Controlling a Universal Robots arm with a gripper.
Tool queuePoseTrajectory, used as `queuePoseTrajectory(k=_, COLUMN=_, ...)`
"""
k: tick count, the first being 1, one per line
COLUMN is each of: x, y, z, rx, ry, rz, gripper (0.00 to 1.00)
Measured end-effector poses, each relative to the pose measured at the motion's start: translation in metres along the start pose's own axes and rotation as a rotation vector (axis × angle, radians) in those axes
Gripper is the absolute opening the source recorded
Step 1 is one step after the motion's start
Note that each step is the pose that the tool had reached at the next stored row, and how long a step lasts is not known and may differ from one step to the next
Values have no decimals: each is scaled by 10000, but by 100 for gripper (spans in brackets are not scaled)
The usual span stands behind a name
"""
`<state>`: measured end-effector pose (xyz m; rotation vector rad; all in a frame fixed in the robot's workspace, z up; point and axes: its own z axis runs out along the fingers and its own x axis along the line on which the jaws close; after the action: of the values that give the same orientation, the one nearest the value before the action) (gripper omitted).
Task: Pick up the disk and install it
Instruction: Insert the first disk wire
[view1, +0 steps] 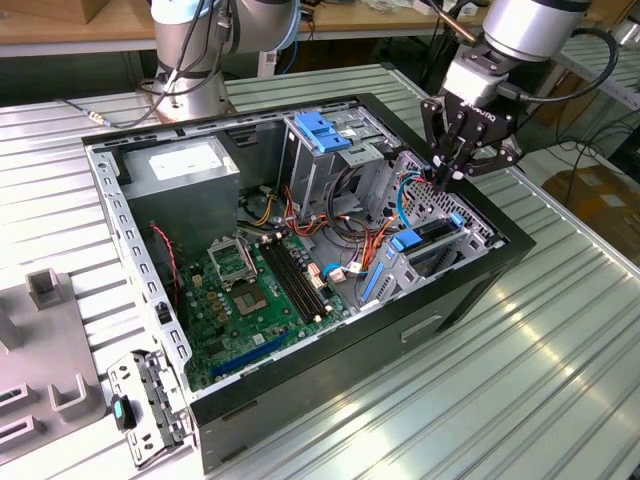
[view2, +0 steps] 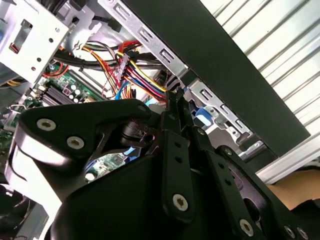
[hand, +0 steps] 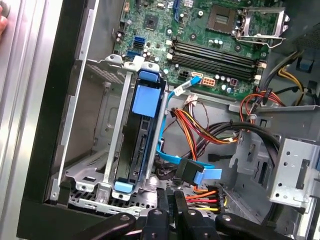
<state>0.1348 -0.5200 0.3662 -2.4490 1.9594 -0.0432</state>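
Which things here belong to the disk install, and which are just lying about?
Job: blue-railed metal hard drive, seated in the grey metal bay; black robot hand above it.
Lying about: perforated silver metal bracket; grey plastic fixture block.

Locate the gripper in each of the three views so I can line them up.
Exterior view: gripper toward the exterior view's right, above the drive cage that holds the disk.
First wrist view: gripper near one end of the disk, which stands on edge in its cage.
Second wrist view: gripper pointing into the case beside its black wall.
Shared landmark: the orange-and-yellow cable bundle.
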Motion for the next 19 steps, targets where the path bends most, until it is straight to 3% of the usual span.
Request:
queuePoseTrajectory(k=4, x=-6, y=35, z=1, rx=-1, ry=2, rz=73, gripper=16)
queuePoseTrajectory(k=10, x=-4, y=37, z=12, rx=-16, ry=19, rz=929, gripper=16)
queuePoseTrajectory(k=19, x=62, y=121, z=19, rx=-17, ry=17, rz=942, gripper=16)
